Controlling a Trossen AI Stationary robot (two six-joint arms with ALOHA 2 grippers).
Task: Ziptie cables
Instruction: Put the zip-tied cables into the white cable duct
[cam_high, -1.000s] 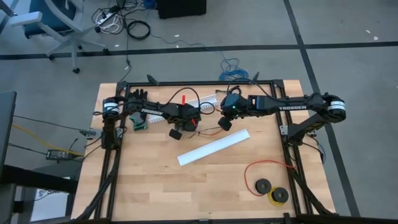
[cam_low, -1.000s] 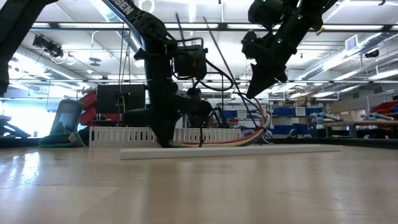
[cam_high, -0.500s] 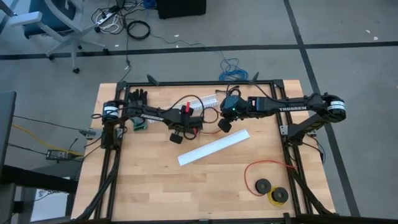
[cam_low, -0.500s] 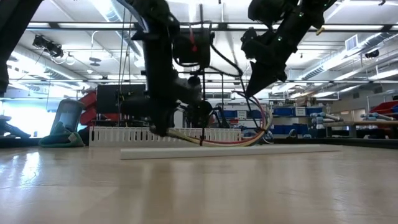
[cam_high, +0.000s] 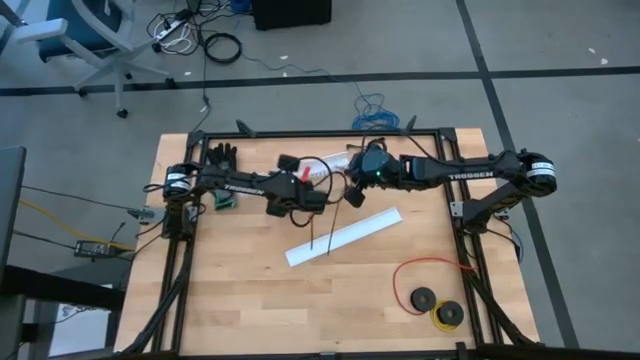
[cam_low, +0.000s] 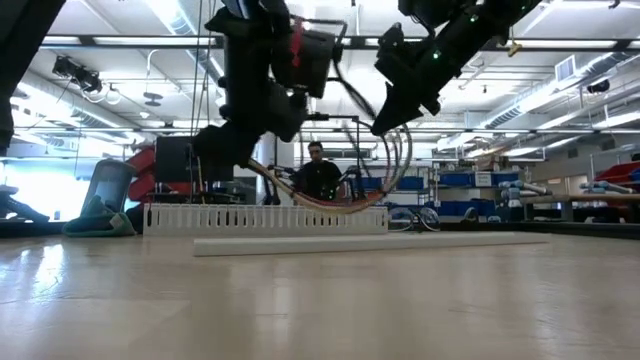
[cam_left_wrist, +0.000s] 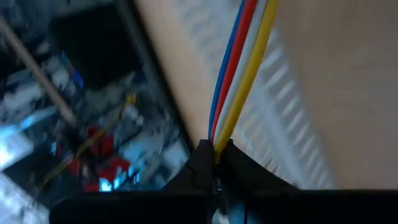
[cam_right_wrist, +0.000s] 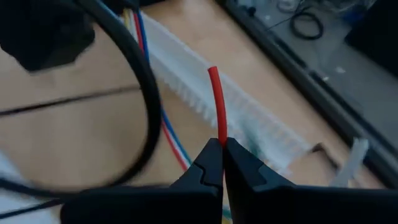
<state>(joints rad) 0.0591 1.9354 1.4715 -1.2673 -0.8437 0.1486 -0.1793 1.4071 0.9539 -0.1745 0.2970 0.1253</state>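
Note:
The cables (cam_low: 330, 203), a bundle of blue, red, white and yellow wires (cam_left_wrist: 239, 68), hang in a slack arc above the table between my two grippers. My left gripper (cam_low: 245, 158) is shut on one end, slanting down over the table's far middle (cam_high: 316, 196). My right gripper (cam_low: 383, 125) is shut on the other end, higher up (cam_high: 352, 197). A short red wire end (cam_right_wrist: 215, 99) sticks out past its fingertips. A thin dark strand (cam_high: 320, 228) hangs from between the grippers toward the table. My left gripper pinches the bundle (cam_left_wrist: 217, 140) between its two fingertips, and the wires run straight on past them. The fingers slant down from the table's left. The bundle is clear of the table and sags toward the right gripper. My right gripper pinches a red wire (cam_right_wrist: 220, 138) between its fingertips, close to the wire's free end. It slants down from the table's right. In the low view the whole bundle (cam_low: 398, 150) rises to these fingers; whether they hold more than the red wire, I cannot tell.
A white slotted channel (cam_low: 265, 218) stands along the far side, and a flat white strip (cam_high: 345, 235) lies slantwise at mid-table. A red wire loop with black spools (cam_high: 430, 290) lies near right. A person (cam_low: 317, 175) sits beyond the table.
My left gripper has risen from the table and tipped from pointing straight down to slanting, rolling as it went. The cables have lifted off the table with it and now sag between the grippers. My right gripper has tipped a little and stayed high.

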